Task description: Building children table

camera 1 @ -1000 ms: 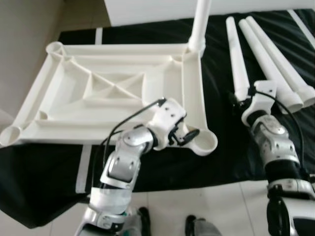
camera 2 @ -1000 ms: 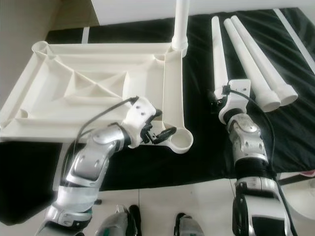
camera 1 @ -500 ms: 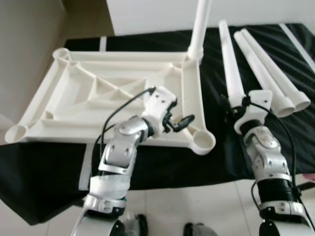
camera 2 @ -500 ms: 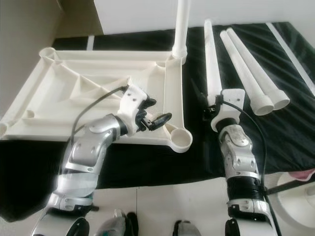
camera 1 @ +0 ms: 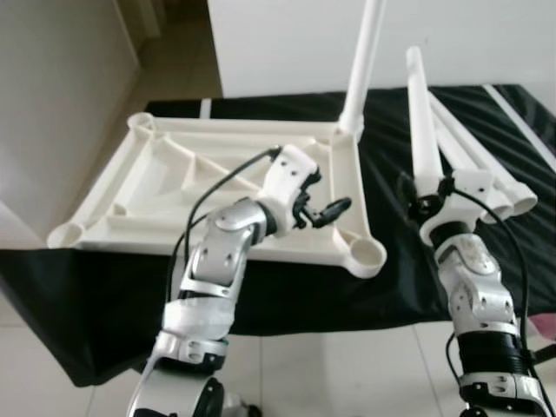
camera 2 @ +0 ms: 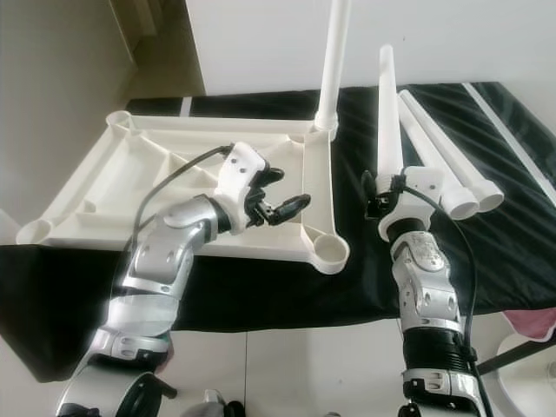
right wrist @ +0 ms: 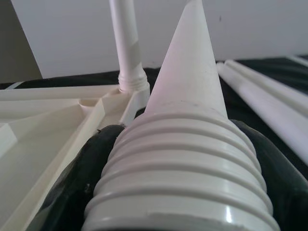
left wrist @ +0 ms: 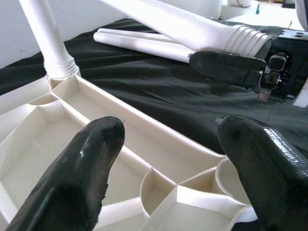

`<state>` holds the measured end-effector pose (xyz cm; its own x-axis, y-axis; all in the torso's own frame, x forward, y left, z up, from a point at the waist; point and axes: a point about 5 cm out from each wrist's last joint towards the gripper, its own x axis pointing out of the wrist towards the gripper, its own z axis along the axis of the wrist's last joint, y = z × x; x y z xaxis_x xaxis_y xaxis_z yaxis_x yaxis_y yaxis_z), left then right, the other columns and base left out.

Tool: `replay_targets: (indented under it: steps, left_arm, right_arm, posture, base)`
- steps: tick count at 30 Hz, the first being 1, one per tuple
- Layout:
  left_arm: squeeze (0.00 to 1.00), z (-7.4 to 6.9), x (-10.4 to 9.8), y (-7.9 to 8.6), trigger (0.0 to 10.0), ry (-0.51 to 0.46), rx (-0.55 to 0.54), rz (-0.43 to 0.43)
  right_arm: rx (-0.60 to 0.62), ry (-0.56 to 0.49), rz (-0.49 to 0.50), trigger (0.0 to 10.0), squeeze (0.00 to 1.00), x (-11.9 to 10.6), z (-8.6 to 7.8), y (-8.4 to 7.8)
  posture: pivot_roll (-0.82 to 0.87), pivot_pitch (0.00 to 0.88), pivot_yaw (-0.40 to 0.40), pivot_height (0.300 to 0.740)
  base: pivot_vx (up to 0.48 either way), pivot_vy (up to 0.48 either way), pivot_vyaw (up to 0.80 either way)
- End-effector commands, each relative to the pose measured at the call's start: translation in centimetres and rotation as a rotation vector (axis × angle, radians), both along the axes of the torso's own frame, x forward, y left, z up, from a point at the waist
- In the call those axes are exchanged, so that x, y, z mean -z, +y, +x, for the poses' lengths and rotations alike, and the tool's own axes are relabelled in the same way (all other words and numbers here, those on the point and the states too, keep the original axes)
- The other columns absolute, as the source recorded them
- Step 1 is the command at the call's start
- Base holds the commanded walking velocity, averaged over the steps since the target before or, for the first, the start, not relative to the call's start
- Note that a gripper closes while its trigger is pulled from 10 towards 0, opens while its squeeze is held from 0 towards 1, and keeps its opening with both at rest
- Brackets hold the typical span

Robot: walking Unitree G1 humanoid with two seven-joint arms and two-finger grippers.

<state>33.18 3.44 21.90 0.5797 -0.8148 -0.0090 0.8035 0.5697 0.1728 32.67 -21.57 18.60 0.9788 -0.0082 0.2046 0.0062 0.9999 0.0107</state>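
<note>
**One leg fitted, one leg in our right gripper**

One white leg (camera 2: 334, 61) stands upright in the far right corner socket of the upturned white tabletop (camera 1: 165, 195), which lies on a black cloth (camera 2: 521, 252). Our right gripper (camera 2: 387, 195) pinches a second leg (camera 2: 387, 122) at its ribbed end, the tapered end tilted up and away from us. It hangs over the cloth just to the right of the tabletop's right rail. Two more legs (camera 2: 443, 165) lie flat on the cloth beyond it, side by side. Our left gripper (camera 1: 326, 211) hovers over the right rail, fingers spread and holding nothing. The open near right socket (camera 1: 367, 254) sits close by, between the two grippers. A white wall (camera 2: 478, 39) rises behind the cloth.
</note>
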Motion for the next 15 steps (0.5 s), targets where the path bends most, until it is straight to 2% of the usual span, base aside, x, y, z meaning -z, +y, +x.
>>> replay_targets:
  steps: [1,7,15]
  left_arm:
    - [0.00,0.9,-0.2,0.7,10.0,-0.019,-0.178,-0.036]
    - [0.00,1.0,-0.2,0.7,10.0,-0.021,-0.164,-0.038]
    - [0.00,0.8,0.0,0.0,10.0,0.031,-0.092,-0.056]
  right_arm:
    - [0.008,-0.044,-0.033,10.0,0.00,-0.7,-0.2,0.1]
    - [0.053,-0.048,-0.076,10.0,0.00,-0.9,-0.3,-0.4]
    - [0.112,-0.083,-0.101,10.0,0.00,-1.2,-1.1,-1.4]
  posture:
    - [0.04,0.000,0.025,0.740]
    - [0.03,0.000,0.030,0.740]
    - [0.02,0.000,0.046,0.740]
  base:
    - [0.000,0.000,0.00]
    - [0.000,0.000,0.00]
    - [0.000,0.000,0.00]
